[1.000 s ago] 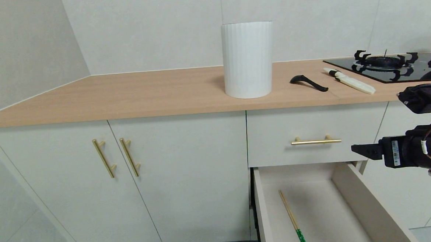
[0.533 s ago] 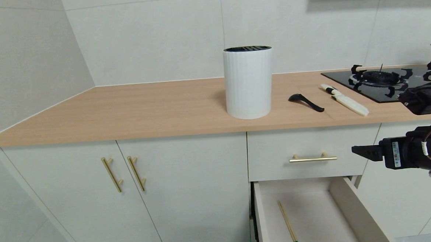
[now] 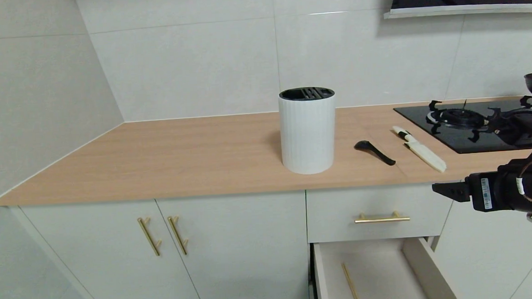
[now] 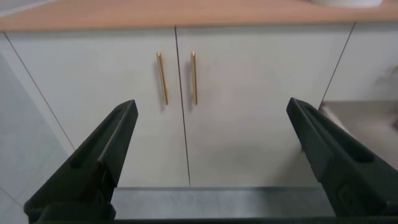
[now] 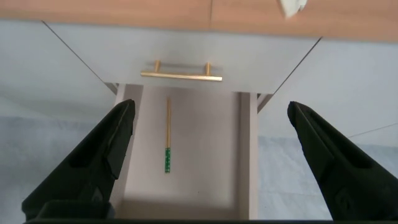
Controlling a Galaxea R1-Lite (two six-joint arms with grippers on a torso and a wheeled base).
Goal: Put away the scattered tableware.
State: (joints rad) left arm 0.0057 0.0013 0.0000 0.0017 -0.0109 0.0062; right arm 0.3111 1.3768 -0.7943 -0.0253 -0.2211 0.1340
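The whole scene sits lower in the head view than a moment ago, so the camera has lifted. Nothing on the bench has shifted against its neighbours. The right tool has kept its place in the picture, so I judge it has risen with the camera.

It hangs in front of the cabinet, below the bench edge and above the open drawer, fingers spread wide and gripping nothing. The left tool is released too and faces the double cupboard doors.

A pair of chopsticks already lies in the drawer. The black spoon and the white knife lie near each other on the bench, between the white slotted holder and the gas hob.

As I read it, the robot is between items, with one stowed and two to fetch. The right arm is nearest. It would need to clear the bench edge, come down over the spoon's thin handle and close across it. Both pieces lie flat, so the fingers must reach right down to the wood.
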